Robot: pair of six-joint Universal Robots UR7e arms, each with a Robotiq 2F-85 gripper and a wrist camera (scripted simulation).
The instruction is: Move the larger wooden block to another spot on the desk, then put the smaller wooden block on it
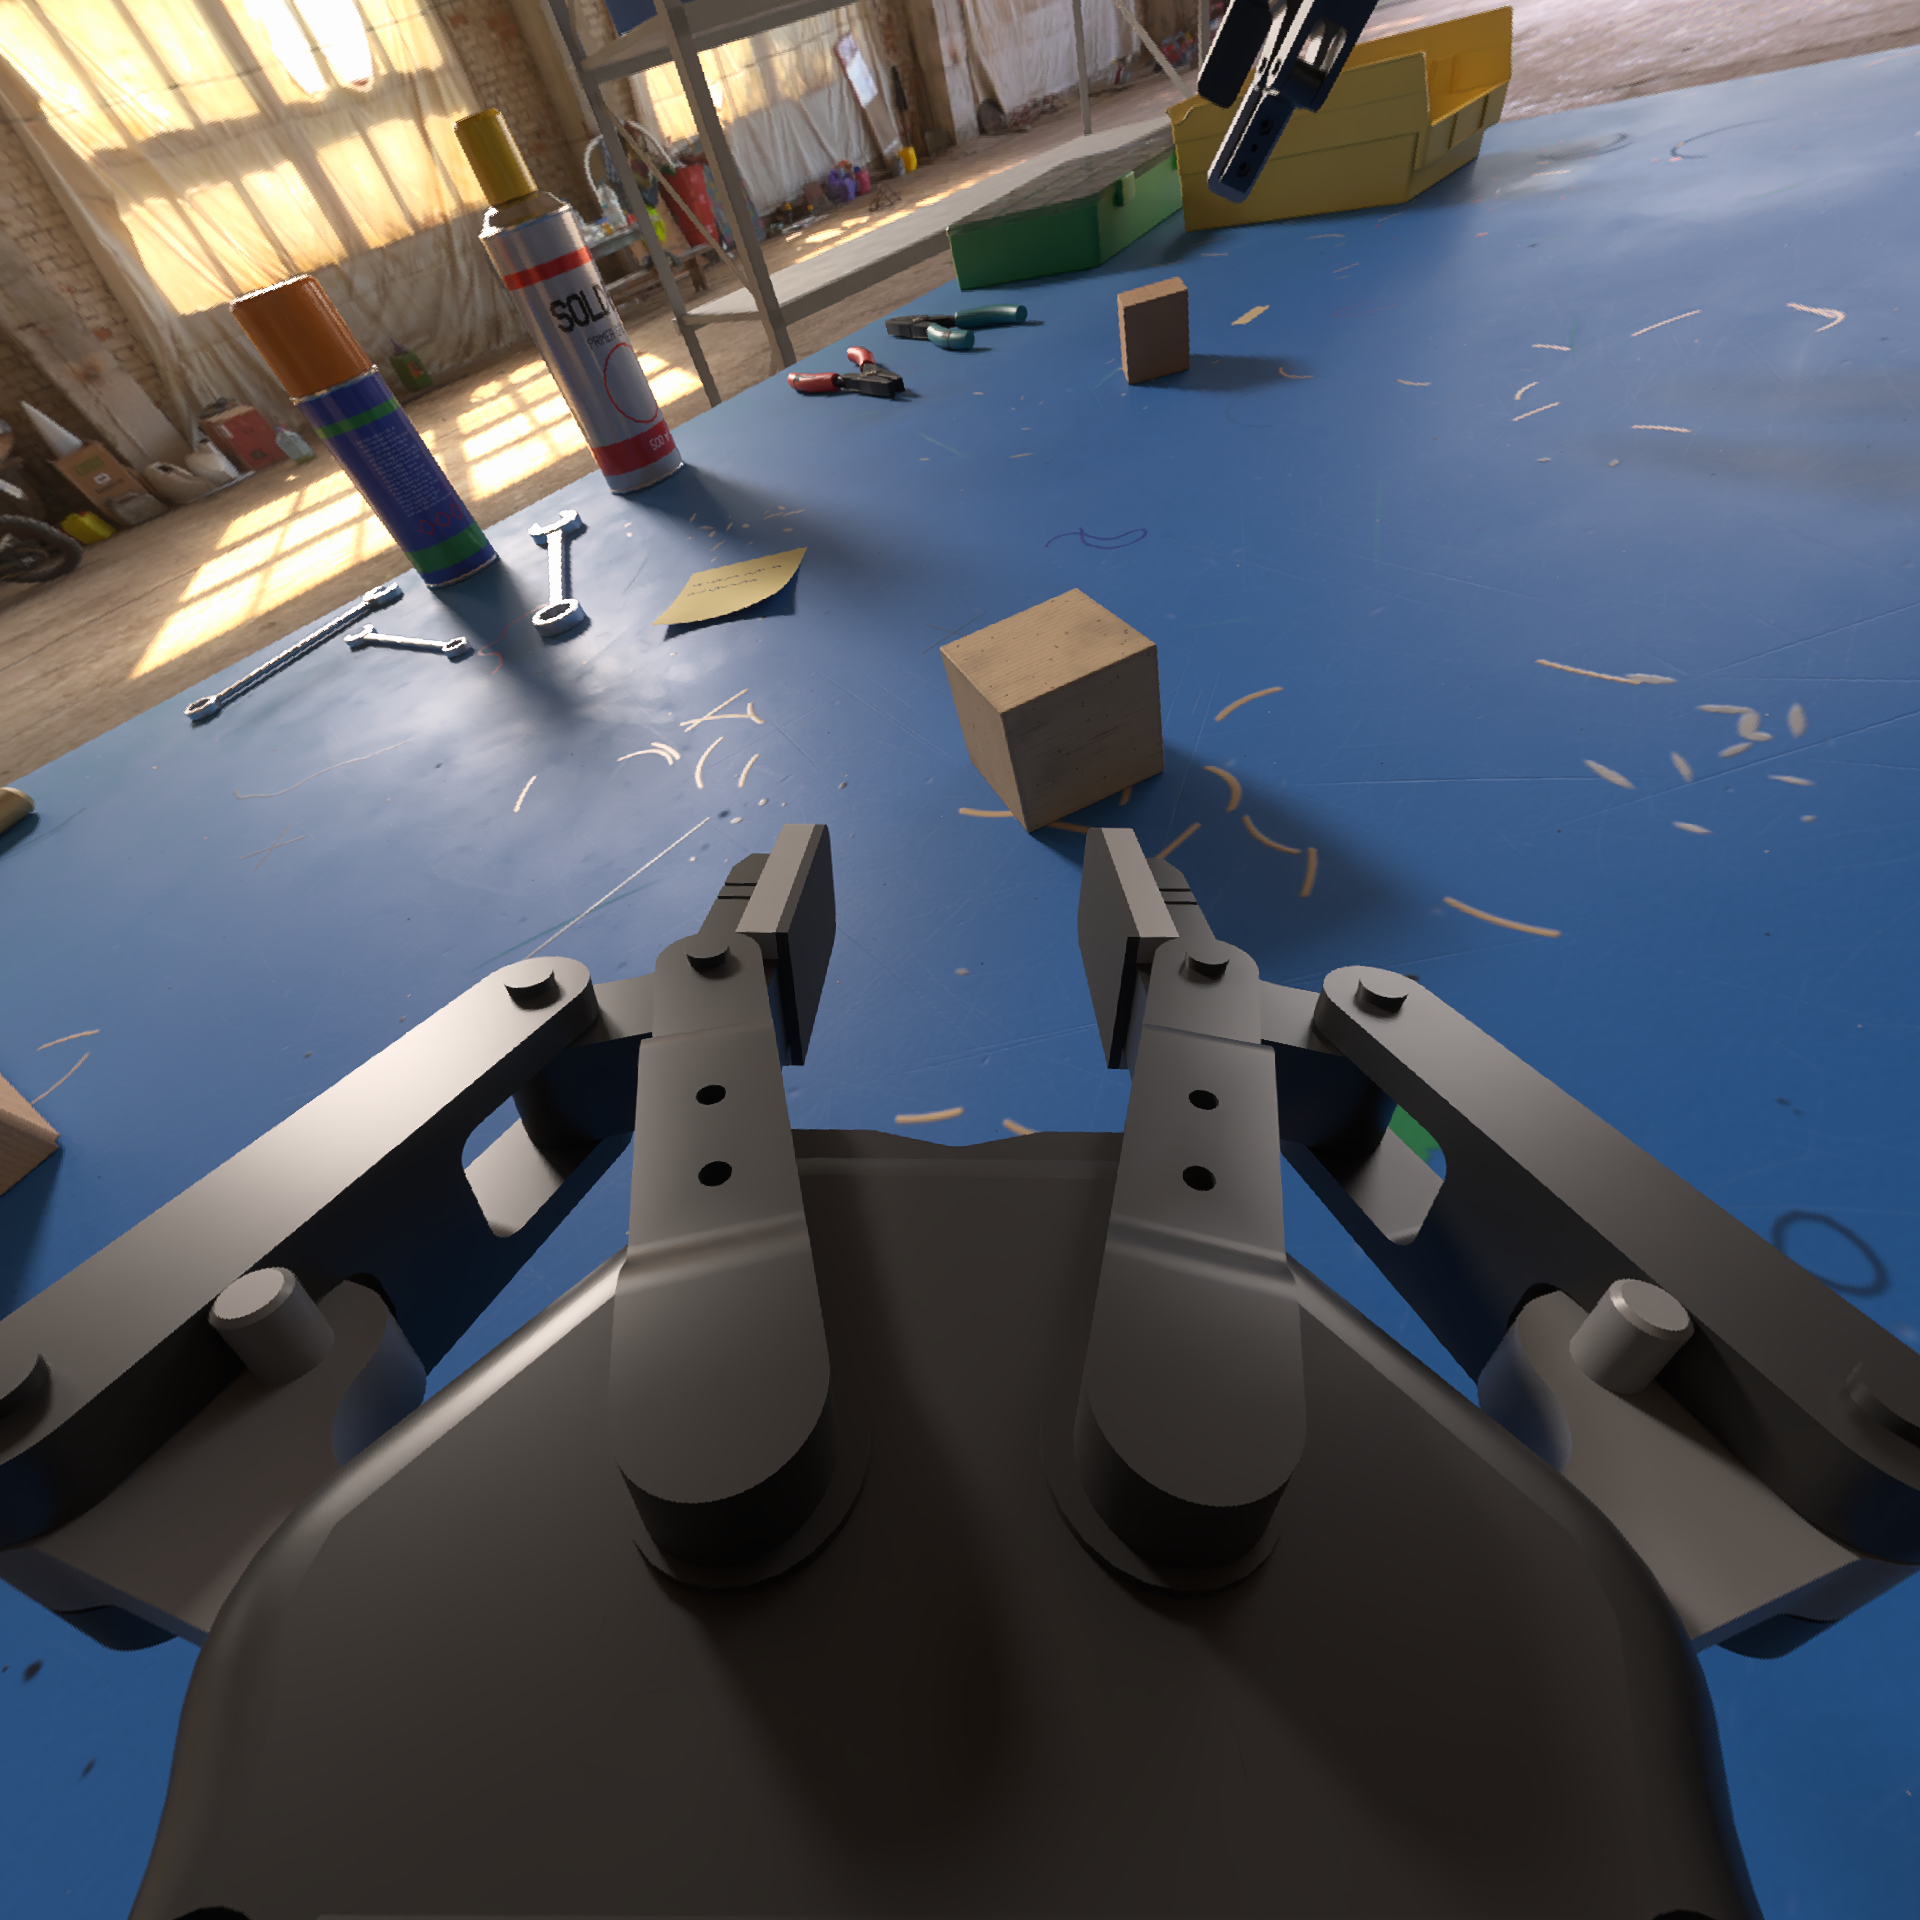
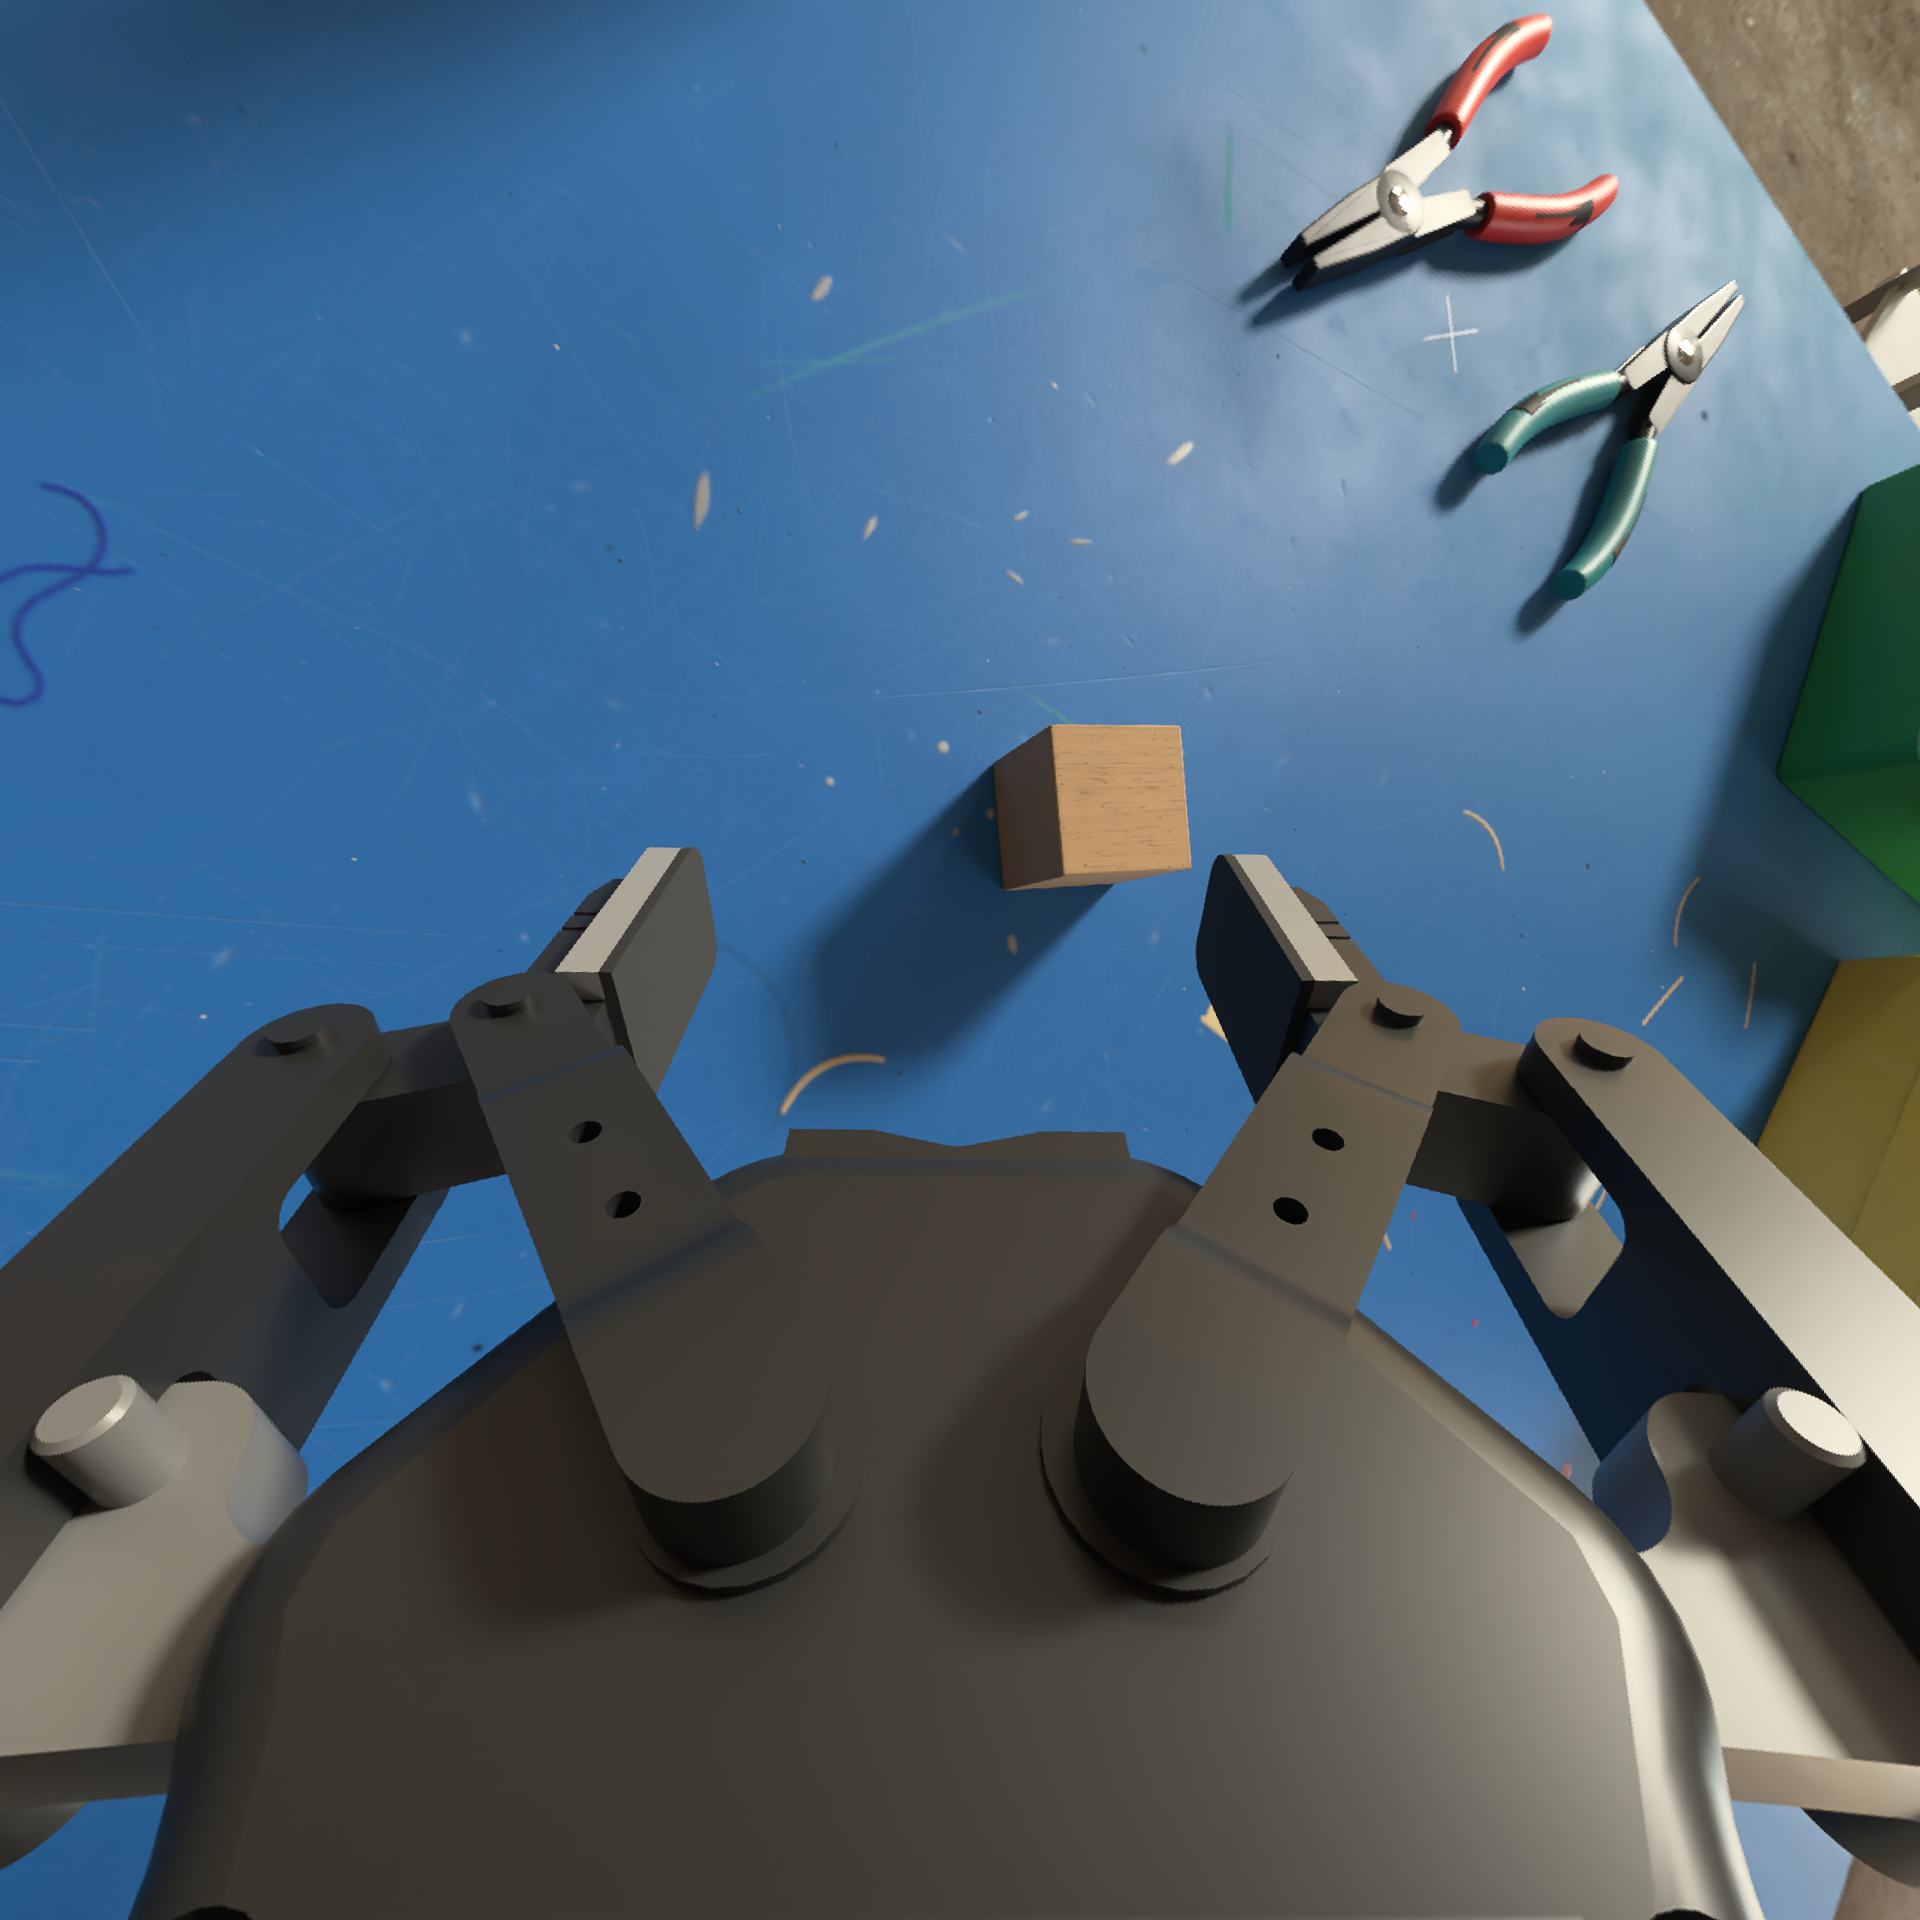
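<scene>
Left gripper (image 1: 954, 847) hovers above blue desk (image 1: 1455, 582), fingers spread, nothing between them. Larger wooden block (image 1: 1055, 707) rests on desk just beyond its right fingertip, not touching. Smaller wooden block (image 1: 1153, 327) stands well past larger block, nearer green bin (image 1: 1060, 234) and yellow bin (image 1: 1351, 156). Red-handled pliers (image 1: 847, 376) left of smaller block.

Right gripper (image 2: 954, 862) parted wide, empty, above desk; smaller block (image 2: 1091, 805) just ahead of its fingertips, untouched.
</scene>
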